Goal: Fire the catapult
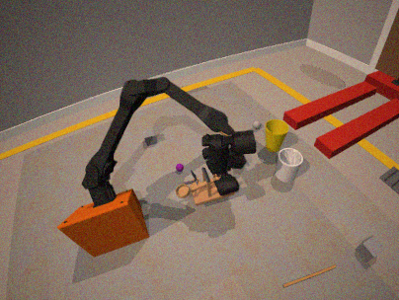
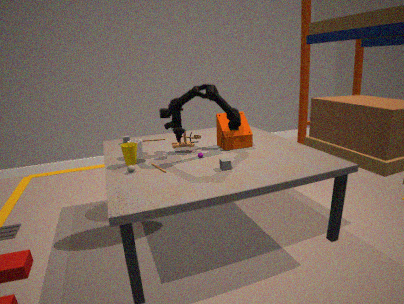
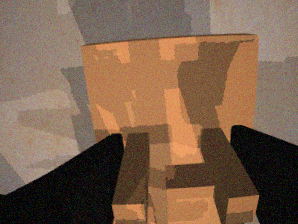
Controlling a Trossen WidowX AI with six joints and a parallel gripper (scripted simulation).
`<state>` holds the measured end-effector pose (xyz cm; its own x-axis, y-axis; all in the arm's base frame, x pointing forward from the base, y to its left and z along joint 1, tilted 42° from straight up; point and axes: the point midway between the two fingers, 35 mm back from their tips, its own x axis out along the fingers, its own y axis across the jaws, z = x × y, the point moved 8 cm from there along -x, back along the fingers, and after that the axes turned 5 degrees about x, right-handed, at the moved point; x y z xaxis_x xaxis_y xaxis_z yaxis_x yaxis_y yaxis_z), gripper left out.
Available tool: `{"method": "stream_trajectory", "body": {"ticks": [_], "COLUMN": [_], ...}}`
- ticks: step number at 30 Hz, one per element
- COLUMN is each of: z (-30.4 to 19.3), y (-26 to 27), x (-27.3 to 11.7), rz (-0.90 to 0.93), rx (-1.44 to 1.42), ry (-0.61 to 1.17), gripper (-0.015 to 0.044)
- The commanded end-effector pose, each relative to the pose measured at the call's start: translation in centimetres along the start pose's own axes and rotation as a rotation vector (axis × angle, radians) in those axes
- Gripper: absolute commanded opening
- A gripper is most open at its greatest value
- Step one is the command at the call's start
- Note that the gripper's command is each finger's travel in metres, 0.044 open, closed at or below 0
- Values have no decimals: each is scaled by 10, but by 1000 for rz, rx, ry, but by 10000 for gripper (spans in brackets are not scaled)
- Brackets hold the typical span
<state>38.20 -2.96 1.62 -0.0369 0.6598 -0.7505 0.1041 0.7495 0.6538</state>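
Shows a thin wooden stick point(image 1: 310, 276) at lower right in the top view. Stands on an orange base point(image 1: 111, 229) point(image 2: 238, 142) at lower left. Grasps the wooden catapult point(image 1: 202, 198) point(image 2: 183, 146) point(image 3: 150, 85) near centre with the gripper point(image 1: 226, 186) point(image 2: 179, 140) point(image 3: 177, 139). Beyond, has the purple ball point(image 1: 180, 167) point(image 2: 200, 155) on the table point(image 1: 163, 266) point(image 2: 240, 185) near the catapult; right of centre, the white mug point(image 1: 286, 169); just behind, a yellow cup point(image 1: 276, 136) point(image 2: 130, 154).

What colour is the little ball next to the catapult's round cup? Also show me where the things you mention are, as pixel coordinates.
Purple; the ball point(image 1: 180, 168) point(image 2: 200, 155) shows best in the top view.
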Motion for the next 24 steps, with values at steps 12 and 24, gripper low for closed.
{"method": "stream_trajectory", "body": {"ticks": [12, 24], "z": [2, 2], "y": [2, 2], "x": [7, 27], "rz": [-3, -1], "rx": [-7, -6], "ry": [-4, -3], "gripper": [0, 0]}}
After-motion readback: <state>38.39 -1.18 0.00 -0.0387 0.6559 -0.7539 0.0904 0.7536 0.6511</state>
